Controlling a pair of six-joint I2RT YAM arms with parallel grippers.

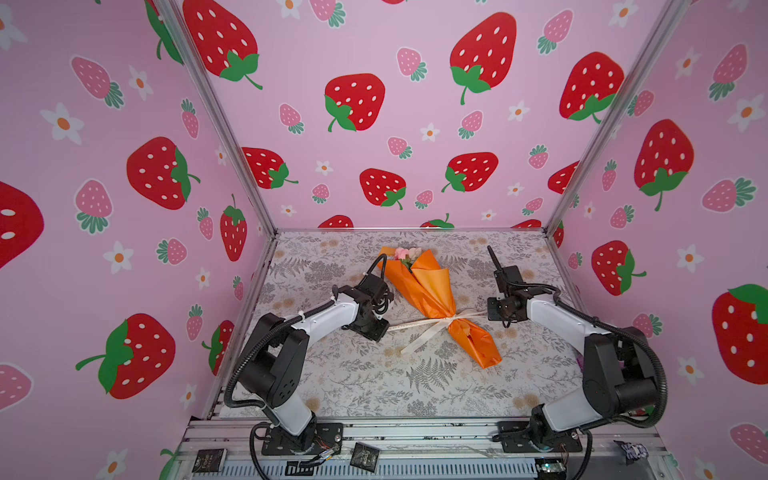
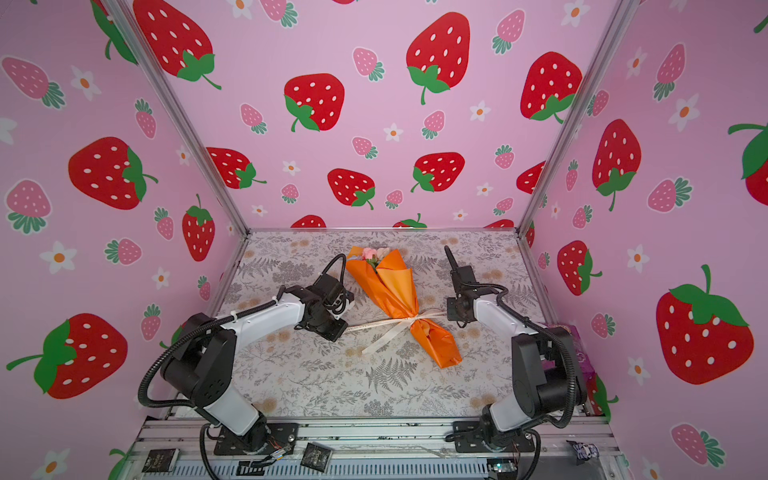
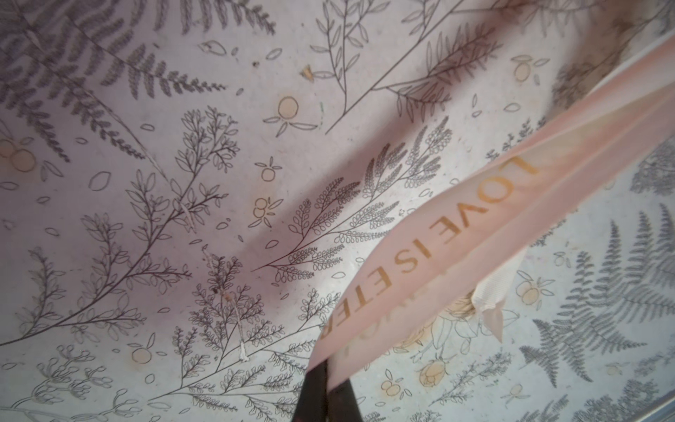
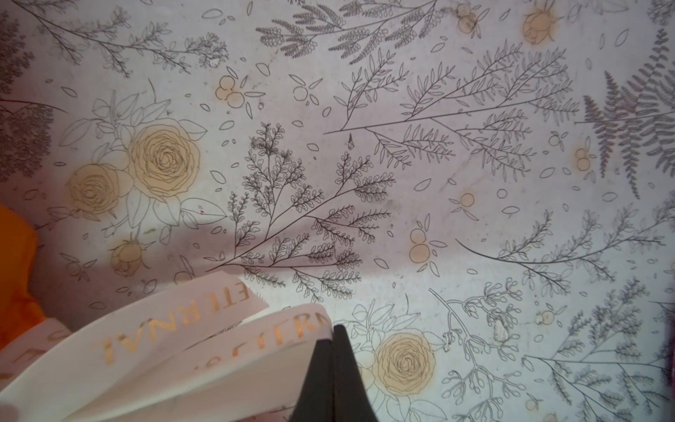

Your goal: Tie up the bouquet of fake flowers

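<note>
**Held from both sides**

The printed table bears the bouquet of fake flowers, in orange paper, at its middle. Left of the bouquet, the left gripper is closed on one end of the cream ribbon. Right of it, the right gripper pinches the other end. The cream ribbon is knotted around the bouquet's narrow part.

Soft, even light all round; sharp at a distance, soft close up.
Both top views are bright and bow the walls outward toward the edges. Under my wrists the table shows broad, soft-edged shadows and a pinkish cast, with no glare. The ribbon close to my left wrist camera is slightly blurred. The bouquet in my right wrist view is an unfocused orange smear.
</note>
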